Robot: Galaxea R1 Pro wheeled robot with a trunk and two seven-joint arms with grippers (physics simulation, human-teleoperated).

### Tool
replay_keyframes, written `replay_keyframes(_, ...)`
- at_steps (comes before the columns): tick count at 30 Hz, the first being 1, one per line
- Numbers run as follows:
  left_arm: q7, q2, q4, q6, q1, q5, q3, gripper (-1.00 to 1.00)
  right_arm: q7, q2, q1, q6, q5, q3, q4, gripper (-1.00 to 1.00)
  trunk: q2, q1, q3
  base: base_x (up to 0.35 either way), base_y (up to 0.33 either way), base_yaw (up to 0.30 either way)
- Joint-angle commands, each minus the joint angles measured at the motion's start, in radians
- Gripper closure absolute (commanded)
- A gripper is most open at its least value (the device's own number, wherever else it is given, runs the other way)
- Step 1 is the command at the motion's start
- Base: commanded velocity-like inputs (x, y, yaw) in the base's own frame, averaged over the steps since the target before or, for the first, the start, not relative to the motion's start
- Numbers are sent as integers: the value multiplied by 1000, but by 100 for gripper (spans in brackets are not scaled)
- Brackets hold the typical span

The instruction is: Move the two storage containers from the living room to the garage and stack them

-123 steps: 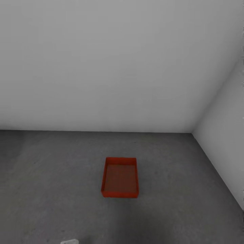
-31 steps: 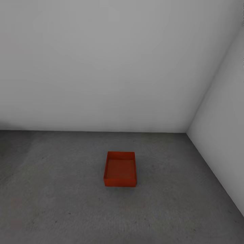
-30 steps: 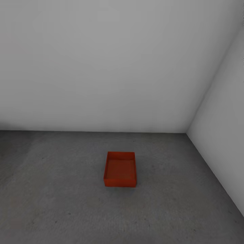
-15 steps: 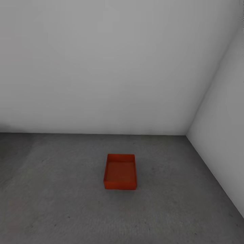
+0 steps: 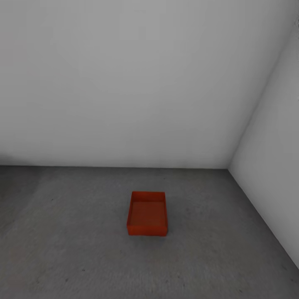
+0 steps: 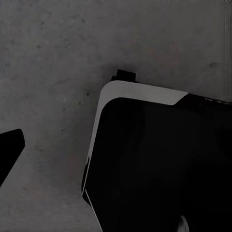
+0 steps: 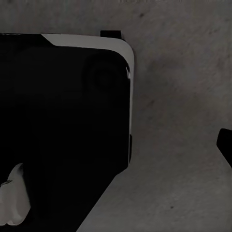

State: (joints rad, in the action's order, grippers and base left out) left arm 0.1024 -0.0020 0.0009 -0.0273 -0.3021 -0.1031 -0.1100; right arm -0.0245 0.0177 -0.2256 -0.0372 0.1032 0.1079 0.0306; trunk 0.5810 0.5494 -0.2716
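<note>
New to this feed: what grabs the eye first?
One orange-red container, open-topped and empty, sits alone on the dark grey floor near the corner where two bare white walls meet. Both wrist views look down at the same floor past the robot's dark, white-edged base.

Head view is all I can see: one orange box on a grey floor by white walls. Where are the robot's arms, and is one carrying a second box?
Observer: The left wrist view looks down at the floor beside the robot's own black, white-edged base.
Operator: And the other arm?
Observer: The right wrist view is much the same: the base on one side, grey floor on the other, nothing orange there.
Operator: Are the end effectors open?
Observer: I cannot tell. The left end effector's fingertip and the right end effector's fingertip each poke in at the picture's edge as a dark shape over bare floor.
</note>
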Motion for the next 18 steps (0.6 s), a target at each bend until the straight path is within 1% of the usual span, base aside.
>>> replay_keyframes(1,0,2,1,-2,0,-9,-4,-100,0,-1,-1,-2,10,9,3,-100,1,0,0,0,0,0)
replay_keyframes(6,0,11,1,0,0,-10,-5,-100,2,-2,-1,6,8,9,3,-100,1,0,8,0,0,0)
replay_keyframes(18,0,13,0,-4,0,-10,-5,-100,3,-2,-1,8,7,9,3,-100,1,0,28,0,0,0)
